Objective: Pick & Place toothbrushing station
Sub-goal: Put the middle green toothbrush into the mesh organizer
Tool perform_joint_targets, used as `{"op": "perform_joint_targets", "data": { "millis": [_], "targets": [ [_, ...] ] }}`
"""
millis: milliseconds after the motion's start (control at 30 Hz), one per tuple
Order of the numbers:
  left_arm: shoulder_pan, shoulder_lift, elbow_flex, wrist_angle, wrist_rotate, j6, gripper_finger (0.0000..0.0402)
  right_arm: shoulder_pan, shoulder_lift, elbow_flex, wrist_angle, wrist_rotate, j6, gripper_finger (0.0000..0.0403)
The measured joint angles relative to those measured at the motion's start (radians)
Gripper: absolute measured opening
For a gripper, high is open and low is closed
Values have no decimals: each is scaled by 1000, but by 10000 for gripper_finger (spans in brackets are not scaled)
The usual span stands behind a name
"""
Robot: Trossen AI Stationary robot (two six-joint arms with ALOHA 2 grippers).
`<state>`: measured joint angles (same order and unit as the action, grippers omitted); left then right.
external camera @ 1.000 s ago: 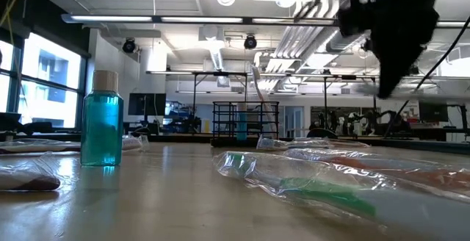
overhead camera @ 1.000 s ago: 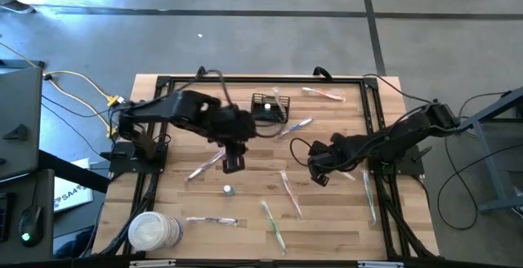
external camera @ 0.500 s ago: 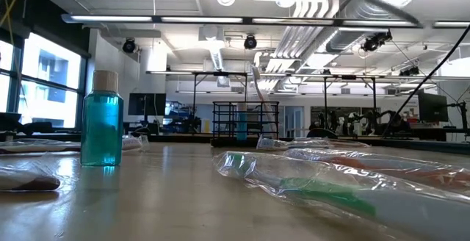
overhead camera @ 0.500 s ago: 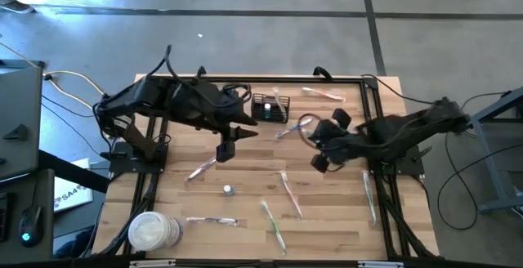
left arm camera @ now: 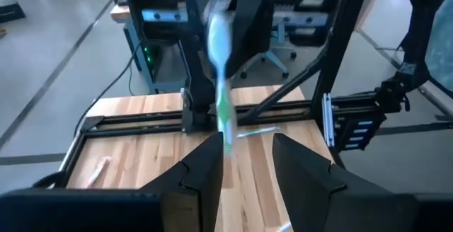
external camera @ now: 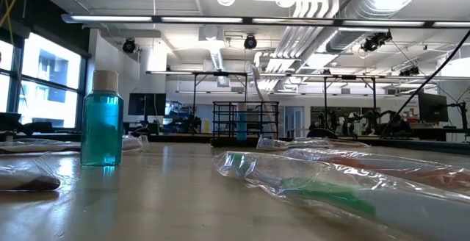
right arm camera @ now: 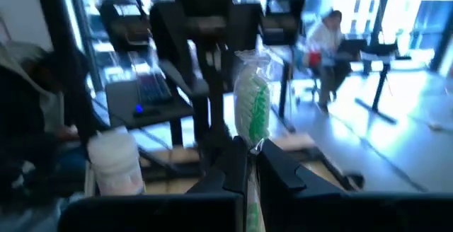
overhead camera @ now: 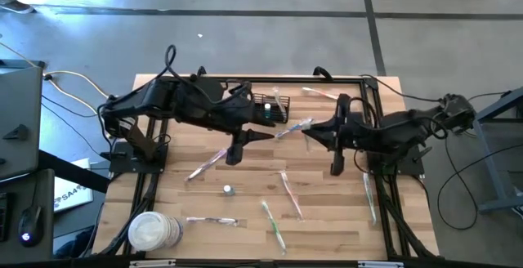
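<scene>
The black wire-mesh basket (overhead camera: 270, 107) stands on the table at the far middle, with a toothbrush upright in it; it also shows in the low view (external camera: 246, 120). My left gripper (overhead camera: 265, 135) is raised just near of the basket and holds nothing. My right gripper (overhead camera: 312, 131) is raised to the basket's right. It is shut (right arm camera: 252, 151) on a green toothbrush in a clear wrapper (right arm camera: 253, 97). Neither gripper shows in the low view. My left gripper is empty; the fingers stand a little apart. The fingers lie level. My right gripper pinches the wrapped toothbrush's neck between its two fingers. The fingers lie level and across the brush. The brush stands upright, its head above them and its handle below, lifted clear of the table.
Several wrapped toothbrushes lie scattered on the wooden table (overhead camera: 290, 193) (overhead camera: 204, 166) (overhead camera: 323, 95) (overhead camera: 294, 127). A small blue bottle (overhead camera: 228, 189) stands near the middle. A round white tub (overhead camera: 151, 231) sits at the near left. A person sits far off in the room (right arm camera: 329, 34).
My right gripper has risen from the table, up out of the low view, and gone toward the far edge. My left gripper has gone toward the far and right edges, closer to the basket.
</scene>
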<state>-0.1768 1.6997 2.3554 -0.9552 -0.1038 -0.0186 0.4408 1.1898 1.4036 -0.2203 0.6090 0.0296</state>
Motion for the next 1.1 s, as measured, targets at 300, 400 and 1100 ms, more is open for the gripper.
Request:
{"op": "perform_joint_targets", "data": {
  "millis": [300, 400, 1100],
  "targets": [
    [0, 1, 0, 29, 9, 7, 122, 34, 13, 0, 207, -17, -172, 5],
    [0, 23, 1, 65, 9, 21, 122, 31, 13, 0, 237, -48, -203, 5],
    [42, 113, -1, 234, 7, 15, 122, -35, 14, 0, 248, -104, -217, 5]
  ]
}}
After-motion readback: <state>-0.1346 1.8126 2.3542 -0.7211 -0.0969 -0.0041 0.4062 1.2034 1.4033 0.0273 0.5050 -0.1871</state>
